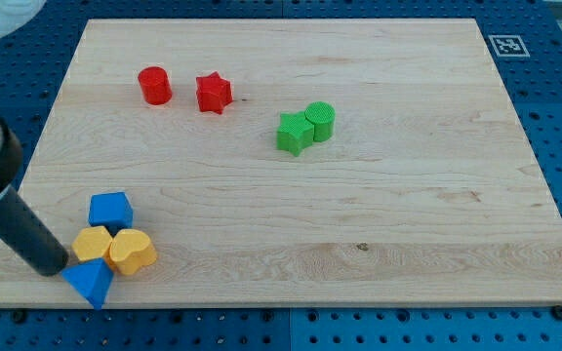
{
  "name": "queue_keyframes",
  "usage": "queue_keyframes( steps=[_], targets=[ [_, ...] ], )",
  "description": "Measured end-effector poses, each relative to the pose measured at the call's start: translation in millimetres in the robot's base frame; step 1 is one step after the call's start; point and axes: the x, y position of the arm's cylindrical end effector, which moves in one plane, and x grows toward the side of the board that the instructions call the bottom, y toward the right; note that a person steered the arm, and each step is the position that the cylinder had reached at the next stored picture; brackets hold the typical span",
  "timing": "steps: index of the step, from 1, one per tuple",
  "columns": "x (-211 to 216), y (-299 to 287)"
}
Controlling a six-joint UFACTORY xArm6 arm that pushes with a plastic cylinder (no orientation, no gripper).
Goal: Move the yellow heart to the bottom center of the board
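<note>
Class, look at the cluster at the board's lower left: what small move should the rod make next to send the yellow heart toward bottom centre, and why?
Probably a short push toward the view's right. My tip sits at the left edge of the cluster, beside the yellow hexagon-like block, with the yellow heart just beyond it. Bottom centre lies to the heart's right, so pushing rightward should carry it there.

Beside the yellow heart [132, 252] — a yellow-orange block [92, 243] and two blue blocks [110, 209] [90, 282]; farther off, red cylinder [154, 85], red star [214, 94], green star [294, 133] and green cylinder [321, 121] — on pale wood-grain board [359, 224].
</note>
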Motion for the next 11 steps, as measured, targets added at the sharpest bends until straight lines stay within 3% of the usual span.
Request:
queue_keyframes(
  steps=[8,11],
  targets=[
    [-5,150],
    [29,154]
  ],
)
